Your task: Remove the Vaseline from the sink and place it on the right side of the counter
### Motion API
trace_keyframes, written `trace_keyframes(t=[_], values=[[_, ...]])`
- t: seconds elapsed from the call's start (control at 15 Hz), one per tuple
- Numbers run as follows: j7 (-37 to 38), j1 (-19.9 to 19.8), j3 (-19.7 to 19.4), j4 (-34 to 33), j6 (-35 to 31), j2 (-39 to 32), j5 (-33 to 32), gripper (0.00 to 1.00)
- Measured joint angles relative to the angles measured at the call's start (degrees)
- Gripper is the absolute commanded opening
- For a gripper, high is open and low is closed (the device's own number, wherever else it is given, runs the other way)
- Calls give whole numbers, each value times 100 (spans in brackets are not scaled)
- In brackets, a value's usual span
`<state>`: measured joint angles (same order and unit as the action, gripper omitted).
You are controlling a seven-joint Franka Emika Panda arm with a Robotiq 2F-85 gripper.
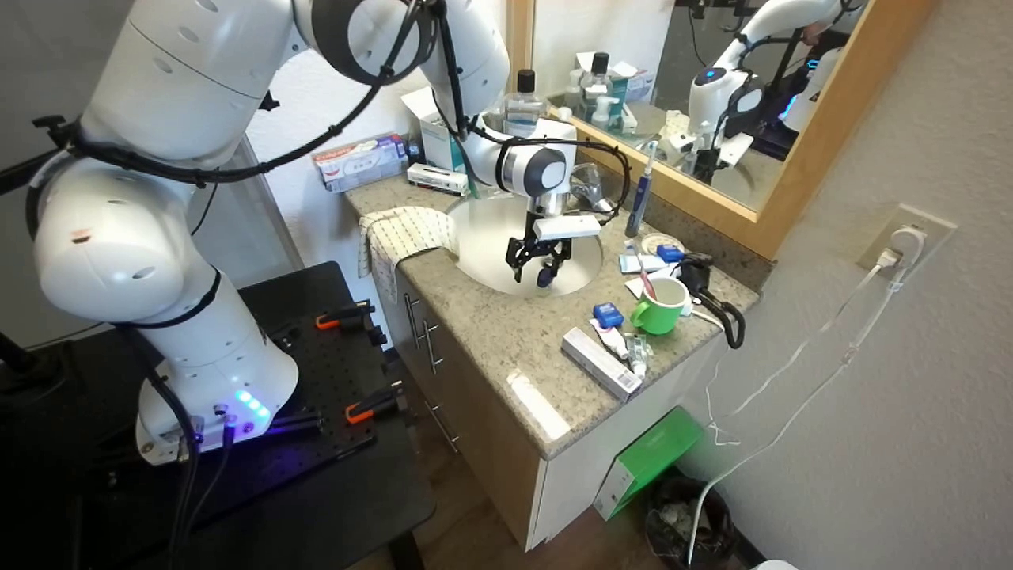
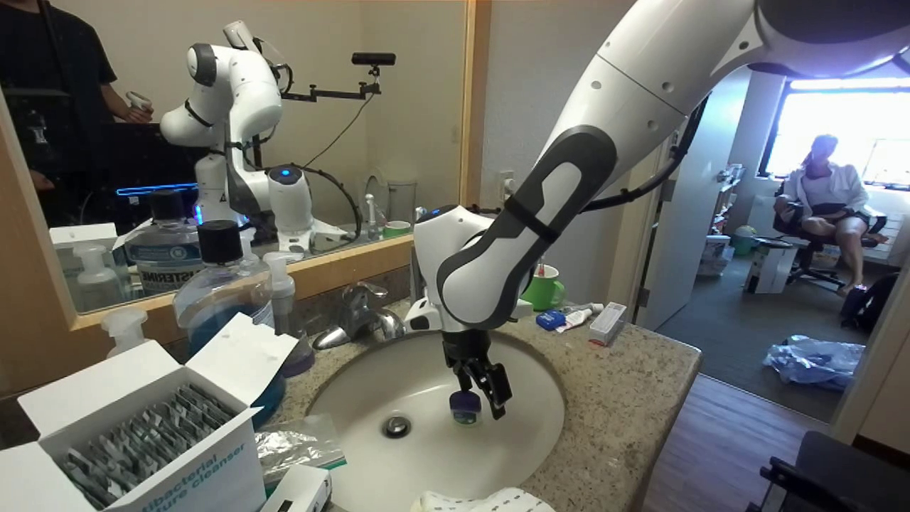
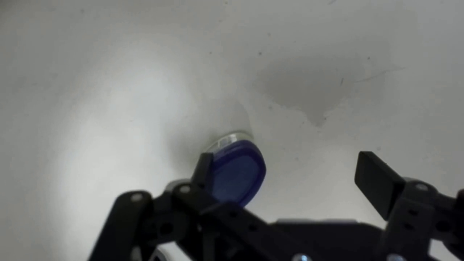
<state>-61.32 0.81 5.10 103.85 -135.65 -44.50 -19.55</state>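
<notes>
The Vaseline, a small jar with a dark blue lid and clear body, stands in the sink in both exterior views [image 1: 544,278] [image 2: 466,407]. The sink [image 1: 484,245] is a round white basin, also seen in an exterior view [image 2: 434,466], set in the beige speckled counter [image 1: 483,324] [image 2: 611,391]. My gripper [image 1: 535,275] [image 2: 483,402] is down inside the basin with its fingers spread. In the wrist view, the open gripper [image 3: 288,174] has the jar [image 3: 237,174] at its left finger, which hides the lid's left edge. I cannot tell whether they touch. A wide gap separates the jar from the right finger.
A chrome faucet [image 2: 359,313] stands behind the basin. On the counter are a green mug [image 1: 661,307], a blue floss box [image 1: 608,315], tubes and a long carton [image 1: 601,364]. A towel [image 1: 407,237] hangs over the front edge. An open box [image 2: 163,441] and bottles [image 2: 220,284] stand opposite.
</notes>
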Motion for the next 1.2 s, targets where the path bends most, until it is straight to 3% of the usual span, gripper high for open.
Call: trace_keyframes(t=[0.4, 1.2], values=[[188, 13, -27, 18, -52, 0, 1, 100], [1764, 44, 6, -84, 430, -4, 454, 100]])
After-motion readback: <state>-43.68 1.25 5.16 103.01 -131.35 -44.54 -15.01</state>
